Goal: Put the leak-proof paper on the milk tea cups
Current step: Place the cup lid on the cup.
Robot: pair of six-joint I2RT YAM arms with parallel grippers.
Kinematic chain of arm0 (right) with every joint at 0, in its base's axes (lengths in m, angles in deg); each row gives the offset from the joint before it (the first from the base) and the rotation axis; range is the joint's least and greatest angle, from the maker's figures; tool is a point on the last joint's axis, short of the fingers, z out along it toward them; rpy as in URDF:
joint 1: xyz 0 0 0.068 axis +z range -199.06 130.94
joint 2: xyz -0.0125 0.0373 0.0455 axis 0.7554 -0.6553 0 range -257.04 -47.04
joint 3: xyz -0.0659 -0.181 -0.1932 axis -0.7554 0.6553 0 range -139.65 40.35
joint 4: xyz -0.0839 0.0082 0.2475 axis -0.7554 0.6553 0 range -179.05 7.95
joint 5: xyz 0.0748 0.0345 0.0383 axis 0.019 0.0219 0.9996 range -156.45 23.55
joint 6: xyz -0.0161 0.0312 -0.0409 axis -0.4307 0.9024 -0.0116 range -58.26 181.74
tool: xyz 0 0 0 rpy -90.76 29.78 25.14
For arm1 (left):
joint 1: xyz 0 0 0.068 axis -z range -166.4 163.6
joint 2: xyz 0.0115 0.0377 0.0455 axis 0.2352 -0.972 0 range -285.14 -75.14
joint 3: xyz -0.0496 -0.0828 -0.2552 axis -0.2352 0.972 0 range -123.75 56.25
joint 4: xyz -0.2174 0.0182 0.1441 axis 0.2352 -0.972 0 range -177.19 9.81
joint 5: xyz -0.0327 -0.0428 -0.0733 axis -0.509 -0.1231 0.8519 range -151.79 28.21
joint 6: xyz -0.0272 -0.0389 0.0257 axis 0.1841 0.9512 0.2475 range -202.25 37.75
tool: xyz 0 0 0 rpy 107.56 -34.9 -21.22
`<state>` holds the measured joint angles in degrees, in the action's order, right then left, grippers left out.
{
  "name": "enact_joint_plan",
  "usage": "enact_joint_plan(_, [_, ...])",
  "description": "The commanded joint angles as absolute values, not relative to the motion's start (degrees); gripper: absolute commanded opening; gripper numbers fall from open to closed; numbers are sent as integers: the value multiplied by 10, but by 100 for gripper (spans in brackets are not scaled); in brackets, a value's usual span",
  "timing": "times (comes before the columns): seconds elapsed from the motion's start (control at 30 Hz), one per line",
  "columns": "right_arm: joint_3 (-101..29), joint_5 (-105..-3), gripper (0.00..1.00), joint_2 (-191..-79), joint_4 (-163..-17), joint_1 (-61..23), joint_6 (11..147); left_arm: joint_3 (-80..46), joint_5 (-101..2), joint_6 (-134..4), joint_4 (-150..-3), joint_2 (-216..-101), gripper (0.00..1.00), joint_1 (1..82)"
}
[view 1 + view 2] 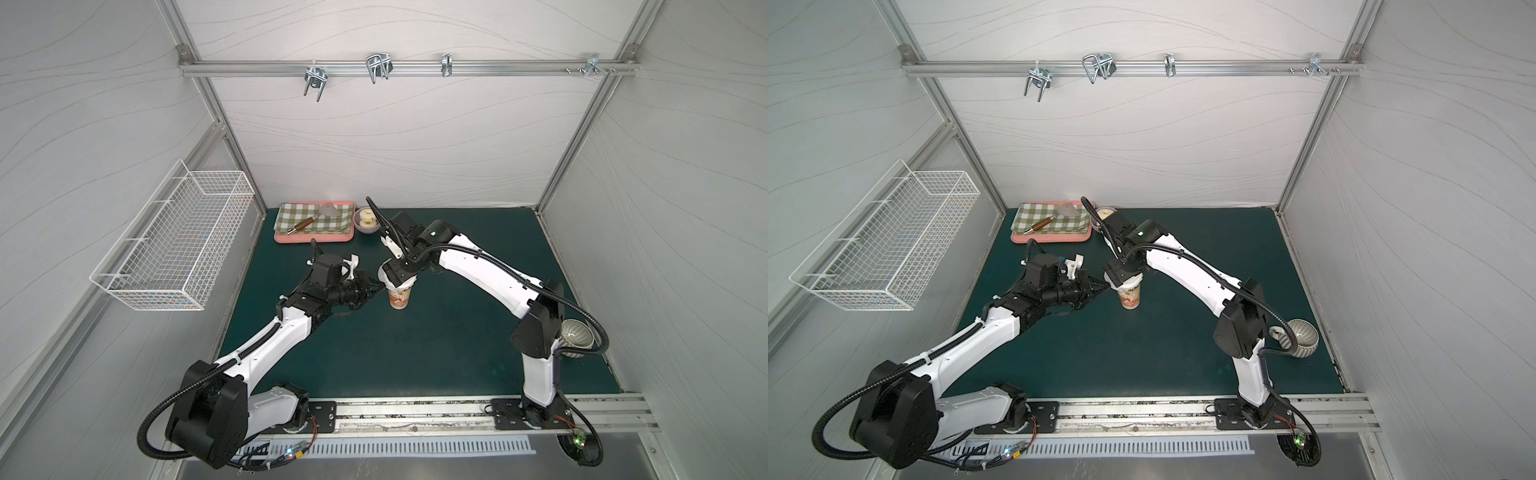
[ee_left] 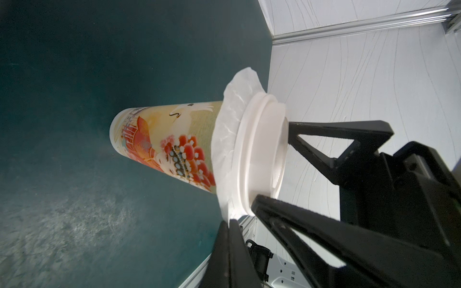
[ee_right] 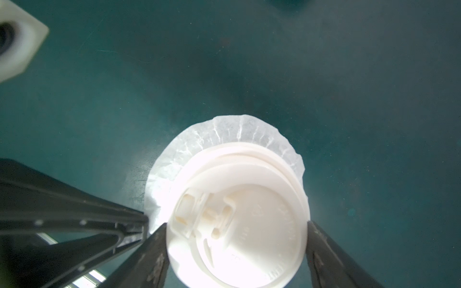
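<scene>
the cup (image 2: 169, 139) stands upright near the middle of the green mat (image 1: 415, 353). the paper (image 3: 224, 129) lies over its mouth with the white lid (image 2: 259, 149) on top, so the paper's wrinkled edge sticks out below the lid's rim. your right gripper (image 3: 237, 234) comes down from above with a jaw pressed to each side of the lid, grasping it. your left gripper (image 2: 230, 227) is clenched, its tip at the paper's edge on the cup's left side. it looks pinched on that edge, though the contact is small in the views.

the step in hand looks like seating the lid over the paper. press straight down and evenly, so the lid does not tip and drag the sheet aside. the paper is thin and would likely crease or tear if the pinch pulls sideways. the overhang looks uneven, so check that the mouth is fully covered before you let go. the cup is tall with a narrow base, and a sideways push could topple it.

nothing crowds the cup. the small bowl (image 1: 365, 220) and the pink tray (image 1: 316, 240) sit at the back, well apart from it. the mug (image 1: 1302, 336) sits by the right arm, near the right wall, and the wire basket (image 1: 174, 249) hangs on the left wall. only the two grippers are close together, so mind their fingers.
</scene>
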<state>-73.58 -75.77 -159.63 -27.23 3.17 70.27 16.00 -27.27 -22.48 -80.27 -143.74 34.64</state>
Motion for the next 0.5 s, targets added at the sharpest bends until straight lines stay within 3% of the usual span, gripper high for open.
enact_joint_plan(0.0, [-723, -757, 82, -1588, -258, 35, 701, 158, -266, -228, -790, -1429, 0, 344])
enact_joint_plan(0.17, [-712, -756, 82, -1591, -263, 35, 700, 159, -267, -229, -792, -1427, 2, 344])
enact_joint_plan(0.33, [-698, -755, 82, -1590, -269, 35, 703, 152, -274, -240, -814, -1419, 23, 343])
enact_joint_plan(0.47, [-692, -755, 82, -1592, -272, 35, 703, 139, -283, -253, -839, -1410, 28, 343])
